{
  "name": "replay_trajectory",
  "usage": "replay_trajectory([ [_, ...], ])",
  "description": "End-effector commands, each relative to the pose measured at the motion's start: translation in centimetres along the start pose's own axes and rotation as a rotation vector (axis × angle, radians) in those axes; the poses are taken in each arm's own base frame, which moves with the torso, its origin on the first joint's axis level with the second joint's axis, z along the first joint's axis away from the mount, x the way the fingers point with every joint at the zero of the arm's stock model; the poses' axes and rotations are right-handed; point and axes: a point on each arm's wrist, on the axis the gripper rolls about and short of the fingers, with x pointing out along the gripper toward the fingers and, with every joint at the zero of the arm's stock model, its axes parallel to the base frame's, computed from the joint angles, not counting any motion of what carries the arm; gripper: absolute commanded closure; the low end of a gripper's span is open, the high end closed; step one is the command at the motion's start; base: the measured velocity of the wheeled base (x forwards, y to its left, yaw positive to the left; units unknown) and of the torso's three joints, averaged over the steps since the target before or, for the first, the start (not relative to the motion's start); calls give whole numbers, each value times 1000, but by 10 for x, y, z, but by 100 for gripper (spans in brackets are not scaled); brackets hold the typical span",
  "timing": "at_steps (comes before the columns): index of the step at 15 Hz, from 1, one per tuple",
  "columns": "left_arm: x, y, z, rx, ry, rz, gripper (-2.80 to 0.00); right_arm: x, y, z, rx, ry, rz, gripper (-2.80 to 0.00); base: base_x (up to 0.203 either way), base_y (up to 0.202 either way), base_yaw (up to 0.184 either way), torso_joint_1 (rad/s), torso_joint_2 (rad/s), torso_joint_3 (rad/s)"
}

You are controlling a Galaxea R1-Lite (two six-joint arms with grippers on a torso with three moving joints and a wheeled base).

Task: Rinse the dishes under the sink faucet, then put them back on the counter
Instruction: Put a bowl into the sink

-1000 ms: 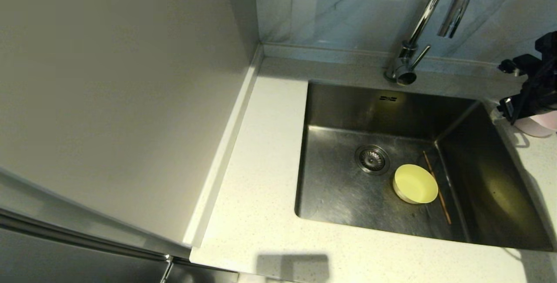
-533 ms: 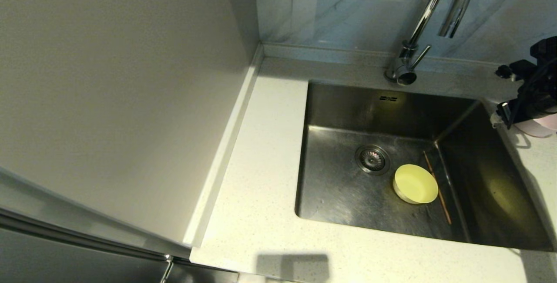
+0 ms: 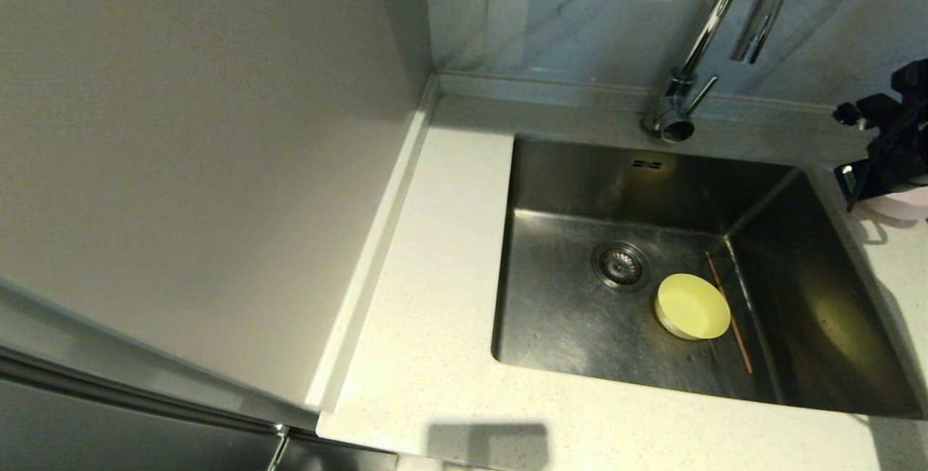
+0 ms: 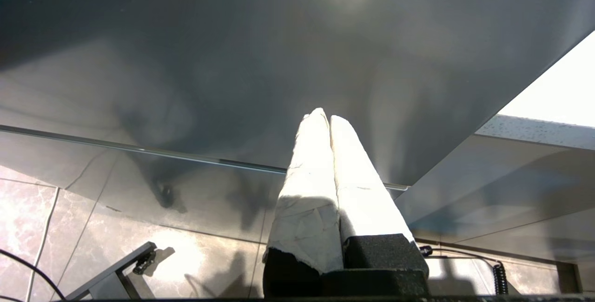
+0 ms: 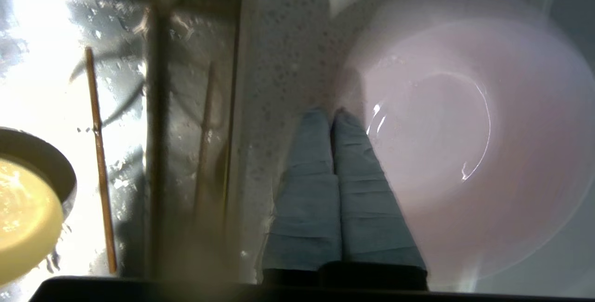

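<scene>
The pink bowl (image 5: 465,153) stands upright on the counter (image 3: 435,297) just right of the sink (image 3: 565,326); only a sliver of the pink bowl (image 3: 910,203) shows under my right arm (image 3: 895,145). My right gripper (image 5: 330,112) is shut, fingers pressed together, tips over the counter right beside the bowl's rim, nothing between them. The yellow-green bowl (image 3: 692,306) lies in the sink near the drain, with a brown chopstick (image 3: 728,311) beside it. Both the yellow-green bowl (image 5: 23,213) and the chopstick (image 5: 100,172) also show past the gripper. My left gripper (image 4: 324,116) is shut and parked low.
The chrome faucet (image 3: 707,29) arches over the sink's back edge. A tall pale cabinet side (image 3: 203,167) walls off the counter's left. The drain strainer (image 3: 620,265) sits mid-basin. The left gripper faces a dark cabinet front (image 4: 232,60) above a tiled floor.
My right arm shifted slightly at the sink's right edge, and less of the pink bowl shows beneath it. The yellow-green bowl and chopstick have not moved.
</scene>
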Motion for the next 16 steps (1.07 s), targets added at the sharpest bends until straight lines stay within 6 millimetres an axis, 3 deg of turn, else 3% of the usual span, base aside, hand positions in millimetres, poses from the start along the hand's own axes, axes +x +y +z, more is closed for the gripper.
replay_trajectory([
  [1, 0, 0, 0, 0, -3, 1, 0, -7, -2, 3, 0, -15, 0, 0, 0, 0, 0, 0, 0, 0],
  [5, 0, 0, 0, 0, -3, 1, 0, -28, 4, 11, -7, -53, 21, 0, 0, 0, 0, 0, 0, 0],
  [8, 0, 0, 0, 0, -3, 1, 0, -58, 26, 20, -14, -105, 83, 0, 0, 0, 0, 0, 0, 0],
  [11, 0, 0, 0, 0, -3, 1, 0, -77, 64, 12, -59, -84, 183, 0, 0, 0, 0, 0, 0, 0],
  [16, 0, 0, 0, 0, -3, 1, 0, -102, 143, -19, -190, -8, 349, 0, 0, 0, 0, 0, 0, 0],
])
